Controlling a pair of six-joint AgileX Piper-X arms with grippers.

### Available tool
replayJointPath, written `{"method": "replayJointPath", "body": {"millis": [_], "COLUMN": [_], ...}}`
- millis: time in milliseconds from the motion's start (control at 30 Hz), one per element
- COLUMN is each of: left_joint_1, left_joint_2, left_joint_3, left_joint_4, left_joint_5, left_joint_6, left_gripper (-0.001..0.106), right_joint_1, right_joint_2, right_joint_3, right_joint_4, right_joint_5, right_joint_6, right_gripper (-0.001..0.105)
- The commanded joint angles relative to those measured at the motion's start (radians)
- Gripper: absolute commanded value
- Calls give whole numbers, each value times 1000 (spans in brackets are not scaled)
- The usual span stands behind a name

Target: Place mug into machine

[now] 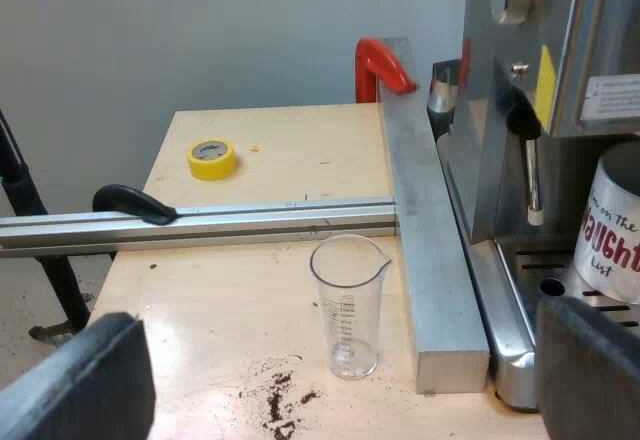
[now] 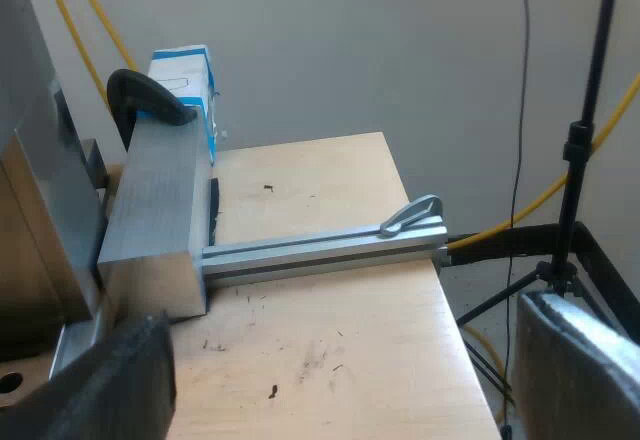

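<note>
Mug (image 1: pixel 611 222), partly cut off, seemingly sits on machine's tray (image 1: pixel 526 260).

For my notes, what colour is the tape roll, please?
The tape roll is yellow, best seen in the left wrist view.

Mug (image 1: pixel 612 230): upright on the drip tray (image 1: pixel 545 260), at the front of the espresso machine (image 1: pixel 490 90), near the steam wand (image 1: pixel 533 175).
Measuring glass (image 1: pixel 348 305): upright on the desk (image 1: pixel 220 300), just beside the metal block (image 1: pixel 425 230).
Metal block: on the desk, between measuring glass and espresso machine.
Rail (image 1: pixel 200 222): across the desk, one end meeting the metal block.
Tape roll (image 1: pixel 212 158): flat on the desk, beyond the rail.
Clamp (image 1: pixel 380 68): at the metal block's far end.
Grounds (image 1: pixel 280 400): scattered on the desk by the measuring glass.
</note>
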Motion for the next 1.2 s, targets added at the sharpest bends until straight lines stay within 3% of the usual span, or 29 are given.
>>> {"method": "replayJointPath", "body": {"millis": [33,400,600,1200], "left_joint_1": [0,0,0,0], "left_joint_2": [-136,-134,-134,-138], "left_joint_3": [28,199,262,263], "left_joint_4": [-54,-109,-120,-124], "left_joint_5": [-18,-18,-18,-18], "left_joint_6": [-1,-1,-1,-1], "left_gripper": [78,78,78,78], "right_joint_1": [0,0,0,0], "right_joint_2": [-36,-34,-34,-34], "right_joint_3": [31,261,331,334], "right_joint_4": [-35,-33,-22,-25], "right_joint_5": [-17,-17,-17,-17], "right_joint_6": [15,17,17,17], "right_gripper": [71,71,71,71]}}
